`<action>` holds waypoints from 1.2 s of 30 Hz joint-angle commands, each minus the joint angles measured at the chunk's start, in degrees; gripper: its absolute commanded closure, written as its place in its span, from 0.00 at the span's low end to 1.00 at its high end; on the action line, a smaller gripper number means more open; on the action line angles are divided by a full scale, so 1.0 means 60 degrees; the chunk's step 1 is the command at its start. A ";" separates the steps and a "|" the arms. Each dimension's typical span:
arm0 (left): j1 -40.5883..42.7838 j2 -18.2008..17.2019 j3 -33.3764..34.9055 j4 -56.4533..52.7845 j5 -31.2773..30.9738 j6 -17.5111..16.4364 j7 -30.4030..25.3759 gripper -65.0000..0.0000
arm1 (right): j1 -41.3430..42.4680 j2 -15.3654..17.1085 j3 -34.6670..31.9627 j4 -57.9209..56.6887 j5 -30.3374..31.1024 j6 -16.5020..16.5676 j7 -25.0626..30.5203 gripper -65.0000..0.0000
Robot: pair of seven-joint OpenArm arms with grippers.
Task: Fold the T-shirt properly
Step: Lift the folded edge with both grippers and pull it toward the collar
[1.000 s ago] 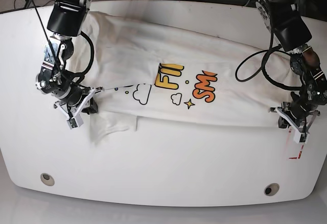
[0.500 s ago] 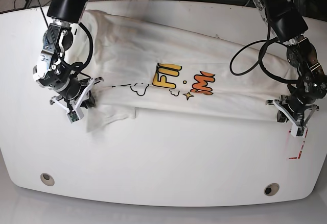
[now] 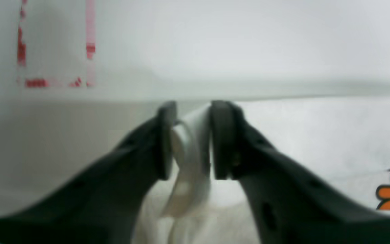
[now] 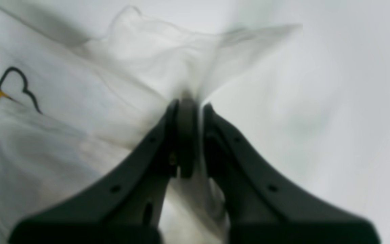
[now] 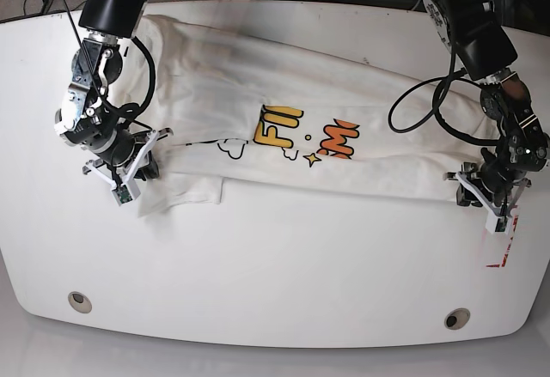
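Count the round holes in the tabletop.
2: one hole near the table's front left corner in the base view, another hole near the front right. The T-shirt may hide others.

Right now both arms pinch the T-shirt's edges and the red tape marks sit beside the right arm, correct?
Not quite: the base view shows the red tape marks beside the left arm's fingers, not the right. Both arms do have T-shirt fabric between their fingers.

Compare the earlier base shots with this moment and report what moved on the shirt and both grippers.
The white printed cotton T-shirt slid toward the table's far edge, its near fold drawn along. The left gripper has parted its jaws slightly, a cloth fold between them. The right gripper stayed clamped on the hem. White table unchanged.
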 commanded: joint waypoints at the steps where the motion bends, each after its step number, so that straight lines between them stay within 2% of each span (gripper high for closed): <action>1: 0.0078 -0.0097 -0.0020 0.0636 -0.0260 -0.0157 -0.0202 0.74 | 0.0003 0.0120 0.0042 0.0246 0.0130 -0.0005 0.0154 0.95; 6: 0.0488 -0.0111 -0.0020 0.1295 -0.0817 -0.0479 -0.0202 0.90 | -0.0290 0.0120 0.0042 0.0583 0.0130 -0.0005 0.0154 0.95; 8: 0.0605 -0.0126 -0.0034 0.1500 -0.0993 -0.0479 -0.0187 0.90 | -0.0421 0.0120 0.0042 0.0671 0.0160 -0.0005 0.0154 0.95; 11: 0.0766 -0.0170 -0.0049 0.1661 -0.1256 -0.0479 -0.0187 0.82 | -0.0627 0.0120 0.0042 0.0700 0.0174 -0.0005 0.0154 0.95; 14: 0.0810 -0.0185 -0.0064 0.1705 -0.1432 -0.0465 -0.0187 0.66 | -0.0714 0.0120 0.0042 0.0700 0.0189 -0.0005 0.0169 0.95; 16: 0.0839 -0.0170 -0.0166 0.1778 -0.1461 -0.0509 -0.0187 0.51 | -0.0758 0.0120 0.0042 0.0700 0.0189 -0.0005 0.0169 0.95; 19: 0.0854 -0.0170 -0.0196 0.2086 -0.1461 -0.0538 -0.0187 0.40 | -0.0832 0.0105 0.0042 0.0700 0.0189 -0.0005 0.0169 0.95; 23: 0.0986 -0.0185 0.0097 0.2555 -0.1476 -0.1139 0.0413 0.39 | -0.0920 0.0105 0.0042 0.0700 0.0189 -0.0005 0.0169 0.95; 27: 0.0986 -0.0185 -0.0049 0.2980 -0.1461 -0.1161 0.1146 0.39 | -0.0934 0.0105 0.0042 0.0700 0.0189 -0.0005 0.0169 0.95; 32: 0.0810 -0.0141 -0.0606 0.2731 -0.1417 -0.1161 0.0736 0.37 | -0.0890 0.0003 0.0042 0.0686 0.0189 -0.0005 0.0169 0.95; 36: 0.0224 -0.0155 -0.0620 0.1749 -0.1403 -0.0435 0.0091 0.32 | -0.0876 -0.0115 0.0042 0.0671 0.0116 -0.0005 0.0198 0.95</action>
